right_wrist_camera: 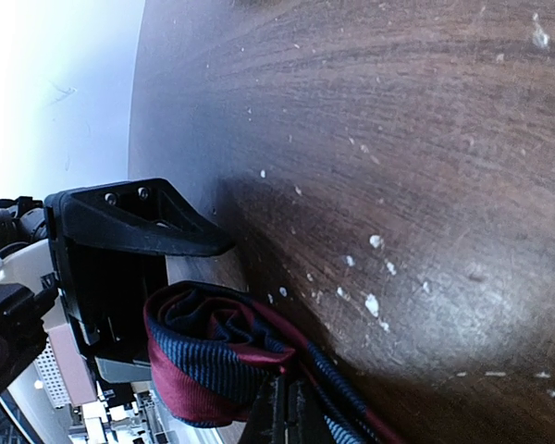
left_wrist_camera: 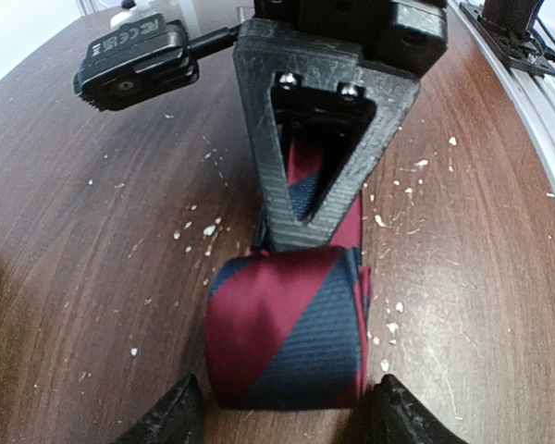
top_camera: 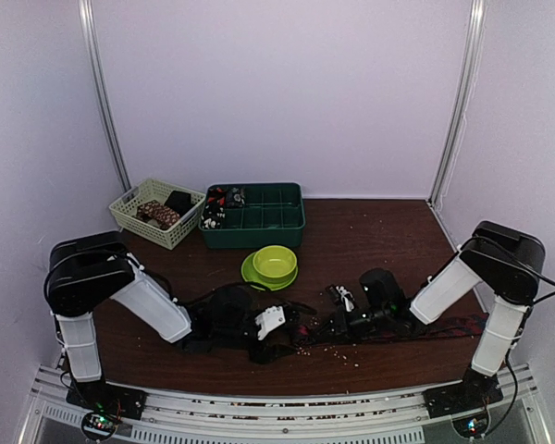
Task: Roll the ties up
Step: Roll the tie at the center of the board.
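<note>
Close to the front edge of the table (left_wrist_camera: 92, 277), about midway along it, we are looking at the striped tie (left_wrist_camera: 287, 342), partly rolled. Our left gripper (left_wrist_camera: 282, 421) is standing released, its fingers (left_wrist_camera: 171, 416) flanking the roll. Just right of the roll, our right gripper (right_wrist_camera: 287, 412) is pressing, clenched, on the tie's flat strip, which is trailing toward the right edge. Farther back a green bowl (top_camera: 275, 262) is sitting. A divided tray (top_camera: 276, 225) and a basket (top_camera: 134, 215) are lying by the back edge.

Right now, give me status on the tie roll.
Left gripper: jaws open, astride the striped tie roll. Right gripper: jaws shut, tip on the tie just right of the roll. White crumbs scattered around.
</note>
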